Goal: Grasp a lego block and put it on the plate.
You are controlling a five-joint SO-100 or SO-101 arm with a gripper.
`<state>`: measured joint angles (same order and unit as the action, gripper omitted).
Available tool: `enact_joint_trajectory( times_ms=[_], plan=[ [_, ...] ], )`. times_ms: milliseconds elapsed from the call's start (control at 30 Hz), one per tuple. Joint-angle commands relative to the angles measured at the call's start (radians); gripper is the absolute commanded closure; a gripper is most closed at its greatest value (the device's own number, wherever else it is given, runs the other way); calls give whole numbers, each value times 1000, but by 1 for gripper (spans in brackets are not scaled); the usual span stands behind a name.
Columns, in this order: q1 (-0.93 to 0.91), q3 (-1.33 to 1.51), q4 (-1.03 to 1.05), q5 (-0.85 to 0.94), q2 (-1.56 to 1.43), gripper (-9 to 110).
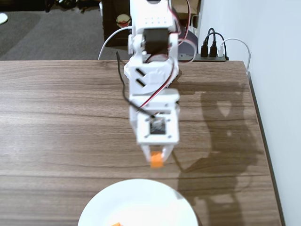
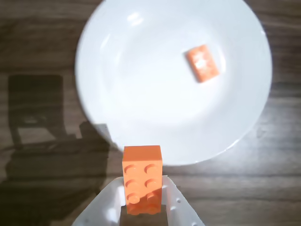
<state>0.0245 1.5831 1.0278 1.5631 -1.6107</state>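
My gripper (image 2: 142, 190) is shut on an orange lego block (image 2: 142, 179), which sticks out past the white fingers with its studs facing the wrist camera. In the fixed view the gripper (image 1: 157, 157) hangs above the wooden table just short of the plate's far rim, the block (image 1: 156, 162) showing below the fingertips. The white round plate (image 2: 141, 89) fills the upper part of the wrist view, and the plate (image 1: 141, 202) sits at the bottom edge of the fixed view. A second orange lego block (image 2: 203, 63) lies on the plate right of its middle; only a sliver of it (image 1: 117, 224) shows in the fixed view.
The wooden table (image 1: 56, 117) ends at its right edge beside a white wall (image 1: 263, 28). A power strip with plugs (image 1: 211, 51) and cables lie to the right of the arm's base at the table's back edge.
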Motion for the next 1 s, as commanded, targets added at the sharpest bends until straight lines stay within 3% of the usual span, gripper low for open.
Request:
enact_joint_trajectory(
  times_ms=[0, 500, 967],
  plan=[
    [-8, -100, -18, -14, 32, 95],
    [-91, -330, -31, -38, 357, 95],
    [-91, -370, -46, -57, 460, 94]
  ],
)
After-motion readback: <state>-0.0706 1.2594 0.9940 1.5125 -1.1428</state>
